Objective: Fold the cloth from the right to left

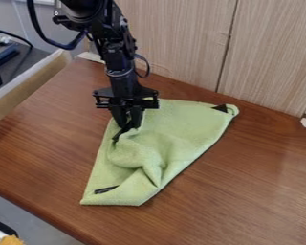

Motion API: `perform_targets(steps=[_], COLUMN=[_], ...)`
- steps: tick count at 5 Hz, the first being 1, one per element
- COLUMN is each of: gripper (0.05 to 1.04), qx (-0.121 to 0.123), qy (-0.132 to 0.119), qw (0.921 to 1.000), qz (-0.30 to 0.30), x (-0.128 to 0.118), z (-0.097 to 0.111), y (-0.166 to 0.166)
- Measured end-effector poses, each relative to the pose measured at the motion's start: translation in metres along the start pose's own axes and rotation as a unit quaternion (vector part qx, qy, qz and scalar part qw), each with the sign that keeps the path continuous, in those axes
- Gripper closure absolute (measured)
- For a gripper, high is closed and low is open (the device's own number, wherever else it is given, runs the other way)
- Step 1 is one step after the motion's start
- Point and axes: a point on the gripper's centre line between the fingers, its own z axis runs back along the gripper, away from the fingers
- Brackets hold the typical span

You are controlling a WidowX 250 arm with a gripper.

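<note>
From where I stand, the green cloth (181,124) lies in the middle of the brown table (264,186), and the black gripper (127,125) hangs over its ten-to-eleven o'clock side. The fingers look clamped together on a pinch of the cloth, right at that upper left part.

What worries me is the rumpled middle (137,149): the folded-over layer bulges instead of lying flat, so letting go here could well leave a lumpy fold. If the pinch is shallow, the fabric might slip out and spring back toward three o'clock. And if the fingers have caught the bottom layer too, lifting away could drag the whole cloth along or undo the fold, since nothing that I can see weighs it down.

As for how it lies, the cloth narrows to a tip with a dark patch (221,108), pointing between one and two o'clock. Its long axis runs from there down to between seven and eight, where the blunter end carries a small black tag (105,190). The right-hand edge slants from about one o'clock to seven.
</note>
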Motion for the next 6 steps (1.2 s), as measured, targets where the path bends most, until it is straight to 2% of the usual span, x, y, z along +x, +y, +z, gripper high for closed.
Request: perform_targets(steps=[1, 2, 3, 4, 5, 6], gripper=[0.260, 0.074, 0.076, 0.082, 0.082, 0.082], qx=[0.007, 0.016, 0.029, 0.037, 0.034, 0.030], qy=[0.007, 0.009, 0.008, -0.008, -0.045, -0.051], qw=[0.9999, 0.9998, 0.9995, 0.9992, 0.9982, 0.9978], qz=[0.000, -0.004, -0.008, -0.009, -0.018, -0.028], x=[-0.003, -0.003, -0.002, 0.002, 0.006, 0.002], z=[0.003, 0.009, 0.020, 0.040, 0.069, 0.085], y=[0.001, -0.002, -0.003, -0.006, -0.015, -0.028])
